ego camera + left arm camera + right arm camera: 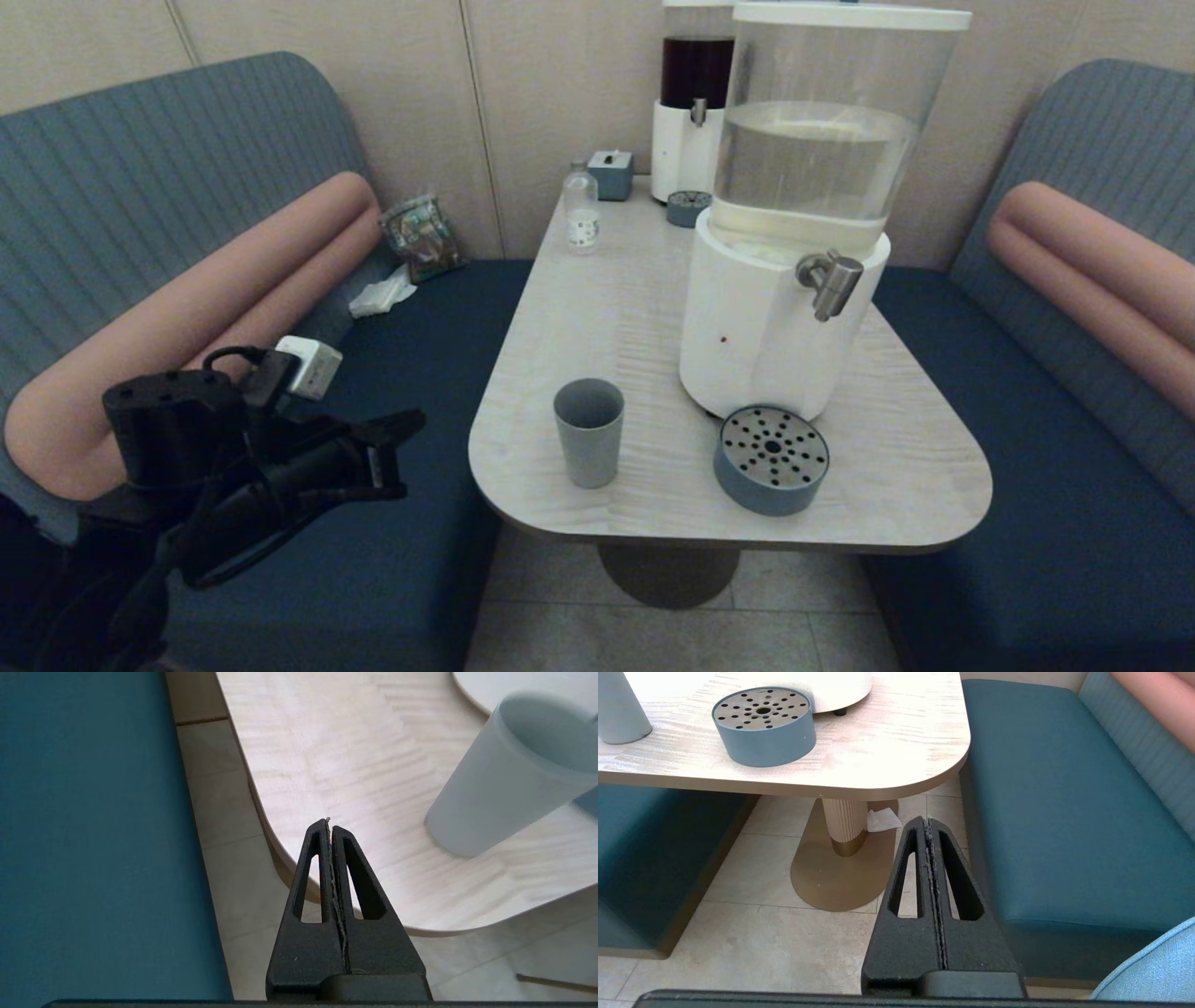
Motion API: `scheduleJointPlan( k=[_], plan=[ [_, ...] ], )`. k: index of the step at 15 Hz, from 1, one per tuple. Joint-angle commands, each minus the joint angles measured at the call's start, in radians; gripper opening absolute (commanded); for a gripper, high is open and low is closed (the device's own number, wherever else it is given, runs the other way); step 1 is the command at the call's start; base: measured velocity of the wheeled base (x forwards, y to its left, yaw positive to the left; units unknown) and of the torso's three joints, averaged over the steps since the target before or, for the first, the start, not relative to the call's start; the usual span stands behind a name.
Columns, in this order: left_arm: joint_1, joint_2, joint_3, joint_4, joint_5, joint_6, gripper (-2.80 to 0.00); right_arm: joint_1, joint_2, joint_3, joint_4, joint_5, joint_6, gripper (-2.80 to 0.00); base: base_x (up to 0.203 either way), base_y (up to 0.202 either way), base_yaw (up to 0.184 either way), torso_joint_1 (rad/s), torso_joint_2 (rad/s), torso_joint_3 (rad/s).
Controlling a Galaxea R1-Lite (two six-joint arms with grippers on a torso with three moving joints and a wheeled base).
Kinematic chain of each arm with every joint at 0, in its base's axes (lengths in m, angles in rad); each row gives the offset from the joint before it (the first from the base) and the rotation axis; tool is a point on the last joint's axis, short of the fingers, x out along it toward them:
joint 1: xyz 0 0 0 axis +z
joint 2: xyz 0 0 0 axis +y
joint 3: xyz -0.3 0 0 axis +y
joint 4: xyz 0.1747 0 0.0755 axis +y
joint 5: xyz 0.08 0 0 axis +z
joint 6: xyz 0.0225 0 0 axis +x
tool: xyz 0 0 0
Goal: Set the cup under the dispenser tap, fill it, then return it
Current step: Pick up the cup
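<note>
Cup [589,432] stands upright on table [896,457], mouth up.

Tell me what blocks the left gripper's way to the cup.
Nothing visible does. The left gripper, shut, hangs off the table's near left corner, and only bare tabletop lies between it and the cup.

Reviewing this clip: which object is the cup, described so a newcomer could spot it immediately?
Start at the big white-based dispenser with the clear-liquid tank on the pale wooden table. Nearer the table's front edge, to the left of the round perforated drip tray, stands the cup. It is a plain grey-blue handleless tumbler, taller and narrower than the squat tray.
</note>
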Motion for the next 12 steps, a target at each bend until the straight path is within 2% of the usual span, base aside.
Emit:
scheduleJointPlan(
  k=[1,4,7,12],
  plan=[
    [-0.014,0.102,0.035,-0.107,-0.001,0.008,-2.8,0.0,0.001,0.0,0.0,0.0,0.0,-2.8,0.0,0.0,0.0,0.0,0.0,0.0],
    [-0.052,0.22,0.082,-0.341,0.042,0.036,-2.8,0.0,0.001,0.0,0.0,0.0,0.0,-2.8,0.0,0.0,0.0,0.0,0.0,0.0],
    [-0.117,0.239,0.101,-0.367,0.111,0.041,-2.8,0.0,0.001,0.0,0.0,0.0,0.0,-2.8,0.0,0.0,0.0,0.0,0.0,0.0],
    [-0.161,0.258,0.048,-0.367,0.161,0.039,-2.8,0.0,0.001,0.0,0.0,0.0,0.0,-2.8,0.0,0.0,0.0,0.0,0.0,0.0]
  ],
)
